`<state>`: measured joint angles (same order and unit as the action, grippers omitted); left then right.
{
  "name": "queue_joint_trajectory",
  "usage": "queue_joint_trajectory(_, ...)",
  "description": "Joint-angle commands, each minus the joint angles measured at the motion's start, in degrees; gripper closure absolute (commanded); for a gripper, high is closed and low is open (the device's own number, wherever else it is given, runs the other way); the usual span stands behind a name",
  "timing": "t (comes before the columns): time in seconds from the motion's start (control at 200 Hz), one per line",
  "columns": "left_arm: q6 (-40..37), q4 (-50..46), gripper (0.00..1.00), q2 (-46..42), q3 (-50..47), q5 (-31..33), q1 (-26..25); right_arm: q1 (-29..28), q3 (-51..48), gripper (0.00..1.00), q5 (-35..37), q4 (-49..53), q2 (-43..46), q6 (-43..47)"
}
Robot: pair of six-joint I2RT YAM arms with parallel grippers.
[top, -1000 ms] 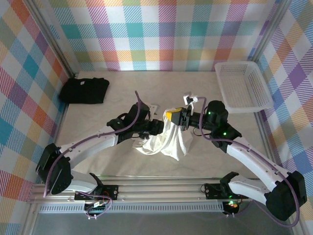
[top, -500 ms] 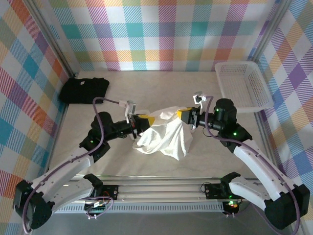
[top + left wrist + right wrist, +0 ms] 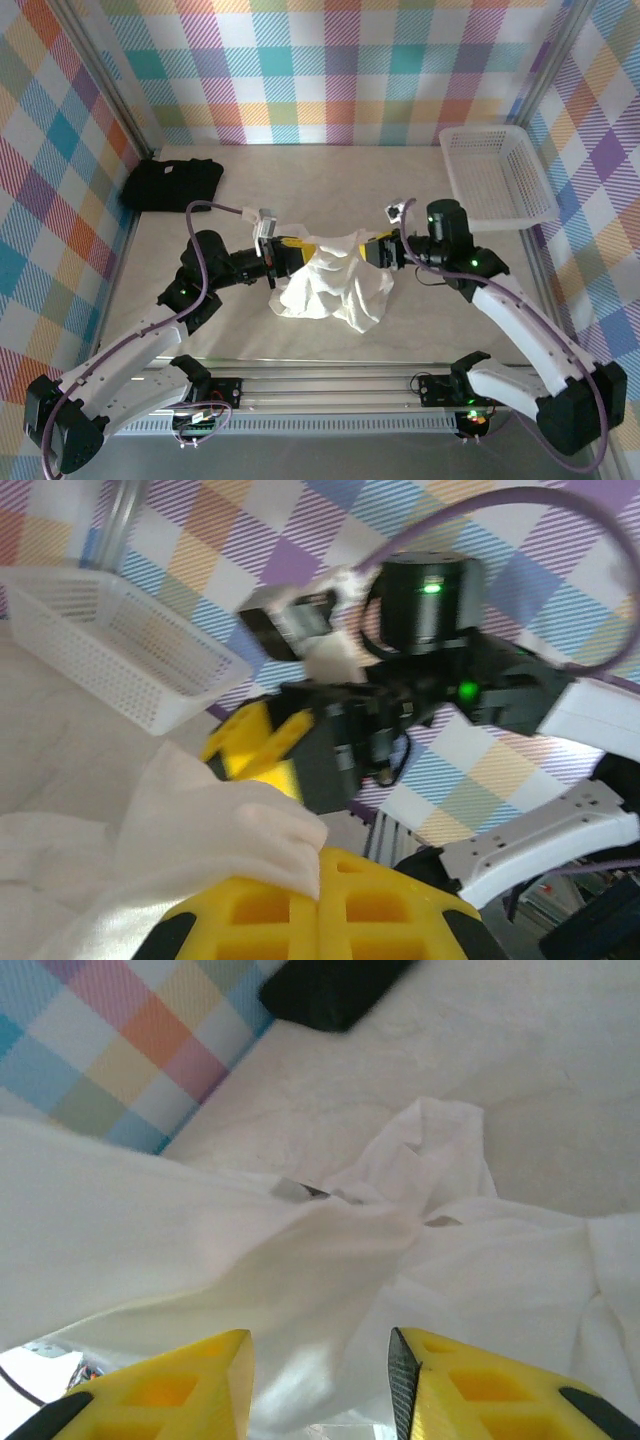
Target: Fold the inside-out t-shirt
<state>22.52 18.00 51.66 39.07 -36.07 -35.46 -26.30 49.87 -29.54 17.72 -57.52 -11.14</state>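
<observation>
My left jaws are clenching a fold of the inside-out t-shirt point(image 3: 330, 285), with the cloth spilling over my yellow left fingers point(image 3: 300, 920). My right jaws are standing apart, released, with white cloth lying across the gap beyond them. The shirt is sitting in a crumpled heap at the middle of the pale surface point(image 3: 300, 180) between my two arms. Its upper edge is stretching from my left jaws toward my right ones, which are sitting at its right side. It is bunching so much that I cannot tell collar from sleeve or hem, or which part I am pinching. In my right wrist view a small grey spot is showing among the folds, too blurred to make out. My left wrist view is blurring my right arm into dark shapes with green lights. The white basket point(image 3: 497, 175) is sitting at the far right corner, and the left wrist view is cutting it off at the frame's edge. The black t-shirt point(image 3: 172, 185) is lying folded at the far left, well apart from the white one, and my right wrist view is cropping it at the top.
</observation>
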Motion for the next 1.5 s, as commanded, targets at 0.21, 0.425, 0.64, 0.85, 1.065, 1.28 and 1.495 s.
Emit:
queue_joint_trajectory(0.21,-3.5,-4.7,1.00,-0.1,2.9,3.6,0.4,-5.8,-5.6,0.58,-17.6,-16.0,2.9,0.3)
queue_joint_trajectory(0.425,-3.0,-4.5,1.00,0.5,3.2,2.7,0.4,-6.6,-5.5,0.55,-14.9,-25.8,-2.7,-4.3)
queue_joint_trajectory(0.64,-2.8,-4.3,1.00,0.1,2.8,2.5,0.4,-6.7,-5.0,0.55,-13.3,-31.9,-5.7,-7.2)
queue_joint_trajectory(0.85,-3.0,-4.7,1.00,-0.3,2.5,2.6,0.4,-6.9,-4.5,0.55,-12.8,-33.6,-8.2,-8.5)
queue_joint_trajectory(1.065,-3.2,-4.8,1.00,-0.3,2.4,2.7,0.4,-6.9,-4.8,0.54,-11.2,-33.9,-9.4,-9.6)
queue_joint_trajectory(1.28,-3.5,-5.2,1.00,-0.1,2.2,3.4,0.4,-7.1,-4.6,0.64,-16.0,-40.9,-10.6,-13.8)
queue_joint_trajectory(1.495,-5.5,-10.7,1.00,-0.5,2.9,10.5,0.4,-7.1,-0.8,1.00,-14.8,-30.2,-5.1,-8.3)
